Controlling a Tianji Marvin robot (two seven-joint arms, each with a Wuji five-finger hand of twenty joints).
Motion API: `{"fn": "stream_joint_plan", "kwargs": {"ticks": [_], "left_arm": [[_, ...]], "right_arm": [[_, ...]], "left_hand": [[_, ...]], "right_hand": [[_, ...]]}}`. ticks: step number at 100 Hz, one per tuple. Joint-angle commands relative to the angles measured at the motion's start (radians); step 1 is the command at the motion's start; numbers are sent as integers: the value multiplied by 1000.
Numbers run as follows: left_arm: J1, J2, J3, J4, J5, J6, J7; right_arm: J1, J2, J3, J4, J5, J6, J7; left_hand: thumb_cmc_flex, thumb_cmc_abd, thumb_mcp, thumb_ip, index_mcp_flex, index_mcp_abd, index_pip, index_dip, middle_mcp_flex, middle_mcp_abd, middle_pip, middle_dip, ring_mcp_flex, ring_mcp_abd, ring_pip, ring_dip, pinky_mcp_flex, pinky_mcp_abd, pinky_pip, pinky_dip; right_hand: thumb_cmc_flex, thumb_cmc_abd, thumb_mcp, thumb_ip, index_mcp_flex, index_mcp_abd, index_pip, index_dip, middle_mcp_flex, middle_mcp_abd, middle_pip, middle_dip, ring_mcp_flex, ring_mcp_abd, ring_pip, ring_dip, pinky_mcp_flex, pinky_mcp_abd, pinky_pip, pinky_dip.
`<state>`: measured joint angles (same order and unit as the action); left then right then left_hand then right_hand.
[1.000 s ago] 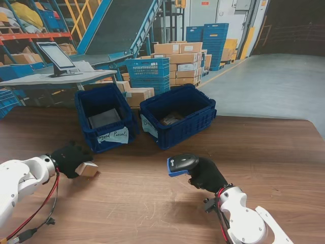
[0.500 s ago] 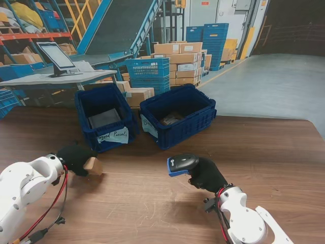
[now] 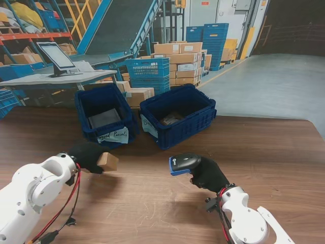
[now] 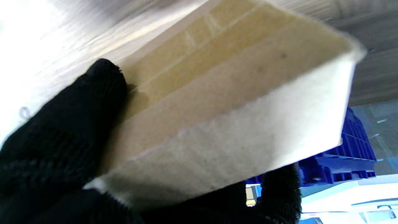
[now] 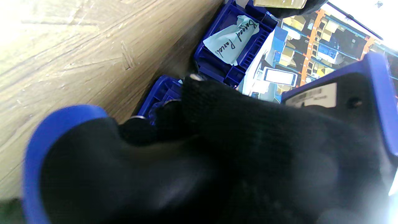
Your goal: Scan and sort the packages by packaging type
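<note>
Overhead, left robot hand [image 3: 87, 156] grips box [image 3: 107, 161], right robot hand [image 3: 208, 174] scanner [image 3: 183, 163]; wrist view reveals box's tape seams.

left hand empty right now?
No, the left hand grips a small cardboard box above the table.

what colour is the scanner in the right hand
Black with blue trim, the scanner shows best in the stand view.

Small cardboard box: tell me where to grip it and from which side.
Grip the small cardboard box across two opposite flat faces, coming from the robot's left, as the left hand does now. Its flat, parallel sides suit a thumb-and-finger pinch, and that leaves the side toward the scanner in the right hand uncovered.
</note>
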<state>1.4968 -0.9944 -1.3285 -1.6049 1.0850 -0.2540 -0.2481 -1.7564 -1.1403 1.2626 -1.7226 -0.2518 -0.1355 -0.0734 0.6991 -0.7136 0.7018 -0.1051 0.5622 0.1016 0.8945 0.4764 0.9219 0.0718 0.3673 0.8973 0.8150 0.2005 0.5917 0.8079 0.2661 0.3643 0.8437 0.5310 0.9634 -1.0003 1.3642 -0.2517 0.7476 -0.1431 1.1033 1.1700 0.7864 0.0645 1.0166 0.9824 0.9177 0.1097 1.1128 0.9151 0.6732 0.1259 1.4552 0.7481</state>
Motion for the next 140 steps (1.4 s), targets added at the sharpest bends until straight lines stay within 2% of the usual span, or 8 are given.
{"fn": "stream_joint_plan", "kwargs": {"ticks": [1, 22, 32, 68, 84, 116, 140], "left_arm": [[0, -20, 24, -27, -33, 12, -17], [-40, -27, 136, -52, -41, 51, 5], [-74, -29, 203, -52, -20, 74, 21], [-200, -48, 450, 8, -74, 163, 91], [-258, -46, 545, 34, -16, 203, 96], [-295, -63, 608, 112, -77, 242, 165], [-340, -57, 664, 130, -54, 291, 114]], "right_arm": [[-5, -7, -2, -9, 2, -6, 6], [-17, -7, 10, -19, 5, -5, 5], [-24, -7, 17, -24, 7, -3, 7], [-44, -7, 35, -42, 8, 1, 7], [-49, -6, 40, -45, 9, -2, 9], [-52, -6, 45, -45, 13, -1, 12], [-52, -5, 44, -43, 16, -2, 15]], "left_hand": [[167, 103, 127, 4, 113, -146, 182, 55, 92, -19, 85, 40, 46, -2, 60, 27, 0, 42, 30, 19], [168, 113, 113, 6, 109, -147, 171, 55, 85, -30, 72, 40, 37, -6, 33, 22, -3, 39, 22, 18], [170, 122, 101, 8, 103, -152, 166, 66, 79, -36, 61, 40, 33, -12, 13, 16, -4, 31, 16, 16], [178, 131, 90, 15, 96, -143, 154, 80, 70, -32, 51, 45, 22, -8, -3, 16, -11, 29, 11, 17], [180, 139, 76, 23, 92, -146, 147, 91, 67, -38, 42, 45, 18, -13, -21, 10, -13, 24, 3, 16], [184, 138, 76, 23, 93, -139, 142, 97, 65, -31, 38, 46, 14, -7, -31, 8, -14, 26, -1, 16], [184, 146, 70, 25, 88, -138, 137, 101, 60, -33, 34, 47, 9, -6, -34, 10, -16, 27, -3, 17]], "right_hand": [[86, 47, 151, 8, 61, -37, 60, 41, 17, 9, -7, 5, 28, 31, 21, 9, 8, -33, 56, 31], [86, 47, 150, 8, 61, -37, 60, 41, 17, 10, -7, 5, 28, 30, 21, 10, 8, -32, 56, 32], [86, 47, 150, 7, 61, -37, 60, 41, 16, 10, -8, 6, 28, 31, 21, 10, 8, -32, 57, 33], [87, 47, 150, 7, 61, -37, 60, 41, 16, 11, -8, 6, 28, 31, 21, 10, 6, -33, 56, 32], [87, 47, 150, 7, 61, -36, 59, 41, 16, 11, -8, 6, 27, 32, 20, 10, 6, -31, 55, 32], [87, 46, 151, 7, 61, -36, 59, 41, 16, 12, -8, 7, 26, 31, 21, 11, 5, -34, 57, 34], [87, 46, 151, 7, 61, -36, 59, 41, 17, 11, -8, 6, 27, 32, 21, 10, 5, -32, 55, 32]]}}
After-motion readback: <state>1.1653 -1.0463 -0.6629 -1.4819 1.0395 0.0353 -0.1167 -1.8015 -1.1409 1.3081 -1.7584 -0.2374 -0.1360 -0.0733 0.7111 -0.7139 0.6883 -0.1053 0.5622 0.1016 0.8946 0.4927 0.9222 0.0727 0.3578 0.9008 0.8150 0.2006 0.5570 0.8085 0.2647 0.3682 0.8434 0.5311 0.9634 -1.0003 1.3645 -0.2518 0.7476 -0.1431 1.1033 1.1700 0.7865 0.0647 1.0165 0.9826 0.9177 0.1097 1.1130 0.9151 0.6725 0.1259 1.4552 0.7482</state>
